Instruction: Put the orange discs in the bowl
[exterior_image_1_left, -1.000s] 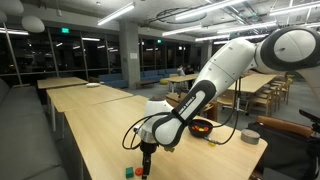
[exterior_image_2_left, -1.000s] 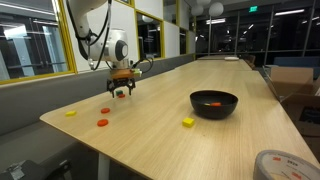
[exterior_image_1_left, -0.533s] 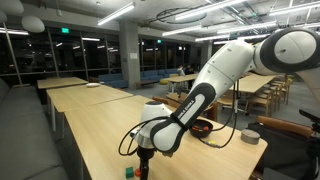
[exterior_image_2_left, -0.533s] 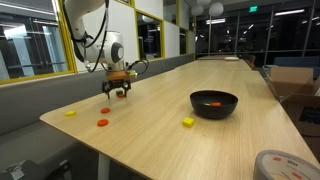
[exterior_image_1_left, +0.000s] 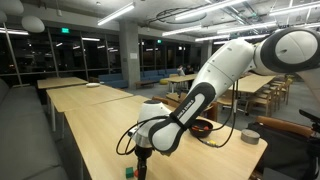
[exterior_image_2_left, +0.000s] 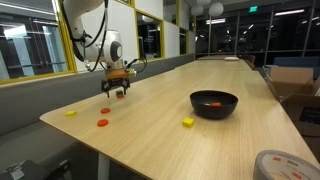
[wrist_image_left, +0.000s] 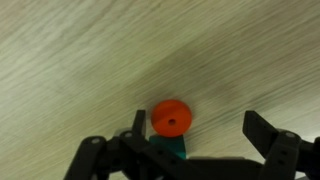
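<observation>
My gripper (wrist_image_left: 200, 128) is open and empty, just above the table. In the wrist view an orange disc (wrist_image_left: 171, 118) lies flat on the wood between the fingers, close to one fingertip, with the small green block (wrist_image_left: 165, 150) right behind it. In an exterior view the gripper (exterior_image_2_left: 117, 91) hangs above and a little behind two orange discs (exterior_image_2_left: 105, 111) (exterior_image_2_left: 102, 123) near the table's end. The black bowl (exterior_image_2_left: 214, 103) stands well away from them and holds an orange piece (exterior_image_2_left: 213, 103). The gripper (exterior_image_1_left: 141, 167), green block (exterior_image_1_left: 128, 172) and bowl (exterior_image_1_left: 201, 127) also show in an exterior view.
A small yellow piece (exterior_image_2_left: 70, 113) lies near the table's corner and a yellow block (exterior_image_2_left: 187, 122) lies in front of the bowl. A grey round squat object (exterior_image_2_left: 281, 165) sits at the near edge. The table edge runs close to the discs.
The gripper has shifted a little along the table toward the discs at its end. Nothing was taken hold of.
</observation>
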